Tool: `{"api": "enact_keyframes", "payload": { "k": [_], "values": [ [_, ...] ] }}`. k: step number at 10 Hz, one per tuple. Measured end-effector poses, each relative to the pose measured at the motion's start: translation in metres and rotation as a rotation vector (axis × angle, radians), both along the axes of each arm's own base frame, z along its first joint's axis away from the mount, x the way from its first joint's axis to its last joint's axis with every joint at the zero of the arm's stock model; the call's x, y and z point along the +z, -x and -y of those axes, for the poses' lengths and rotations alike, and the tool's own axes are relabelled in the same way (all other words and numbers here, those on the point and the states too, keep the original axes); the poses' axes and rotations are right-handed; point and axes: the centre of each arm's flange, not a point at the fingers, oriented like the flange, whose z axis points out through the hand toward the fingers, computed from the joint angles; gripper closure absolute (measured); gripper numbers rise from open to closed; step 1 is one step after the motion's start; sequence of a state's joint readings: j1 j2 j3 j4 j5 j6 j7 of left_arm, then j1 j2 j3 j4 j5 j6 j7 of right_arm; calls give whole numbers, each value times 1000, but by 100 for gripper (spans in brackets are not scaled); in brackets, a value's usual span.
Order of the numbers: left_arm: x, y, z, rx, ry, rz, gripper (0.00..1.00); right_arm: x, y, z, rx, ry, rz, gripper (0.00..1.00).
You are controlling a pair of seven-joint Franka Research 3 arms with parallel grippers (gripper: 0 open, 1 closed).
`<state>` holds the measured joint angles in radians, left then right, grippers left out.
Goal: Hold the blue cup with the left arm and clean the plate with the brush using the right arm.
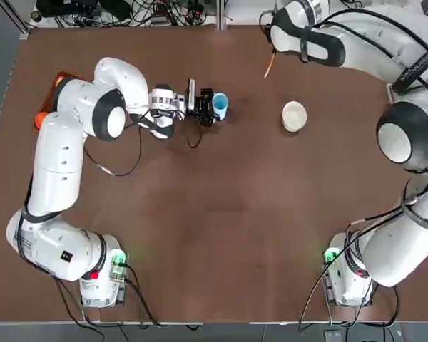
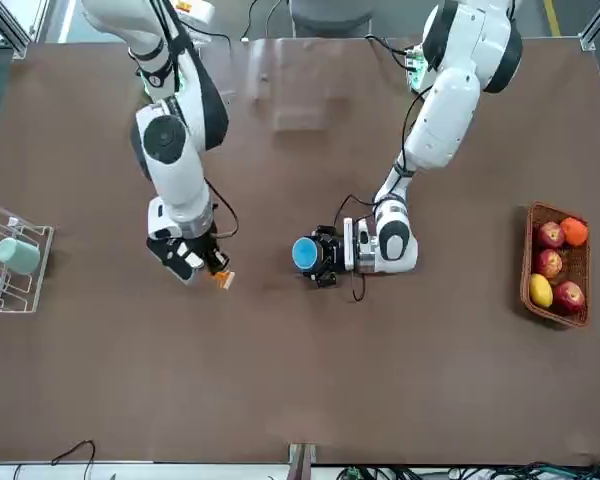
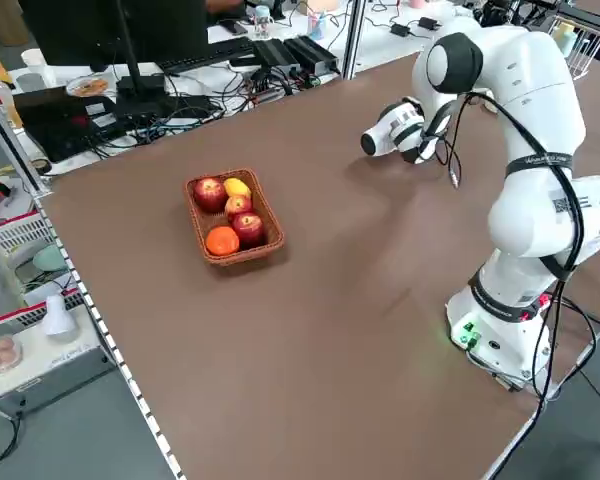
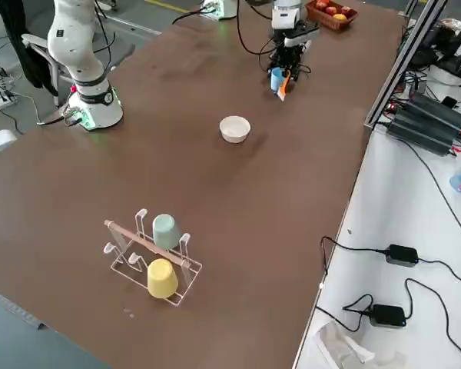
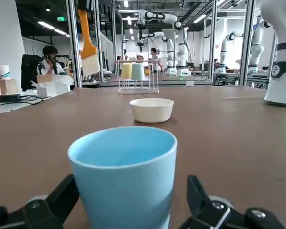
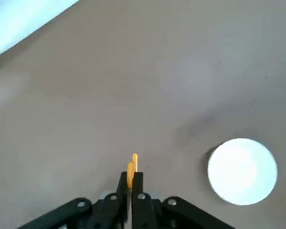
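Brown table (image 1: 200, 235) spreads out wide, and I'll call its middle the clock's middle, with 12 straight away from the robot. Out at 2 o'clock sits the small white plate (image 1: 294, 117), with nothing touching it. A bit farther, near 12, is the blue cup (image 1: 220, 102). It is between the wide-open fingers of the left claw (image 5: 131, 186), so I'd say it is not gripped. Farthest, near 1 o'clock, the right claw (image 6: 132, 179) is pinched tight on the orange brush (image 5: 88, 50), up off the table. So the brush is picked up, but the cup still needs a good hold. The brush must then go to the plate and scrub. Most of the job looks left.
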<state>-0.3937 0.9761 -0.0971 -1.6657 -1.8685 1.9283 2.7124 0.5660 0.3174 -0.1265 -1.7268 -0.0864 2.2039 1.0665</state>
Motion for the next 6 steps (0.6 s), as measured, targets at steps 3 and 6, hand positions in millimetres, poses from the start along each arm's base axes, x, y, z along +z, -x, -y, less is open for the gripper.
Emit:
{"api": "enact_keyframes", "payload": {
  "k": [3, 6],
  "values": [
    [-1, 1, -4, 2, -4, -3, 0, 14, 2, 53, 81, -38, -112, 95],
    [-1, 0, -9, 7, -8, -5, 0, 32, 4, 105, 106, -52, -171, 95]
  ]
}}
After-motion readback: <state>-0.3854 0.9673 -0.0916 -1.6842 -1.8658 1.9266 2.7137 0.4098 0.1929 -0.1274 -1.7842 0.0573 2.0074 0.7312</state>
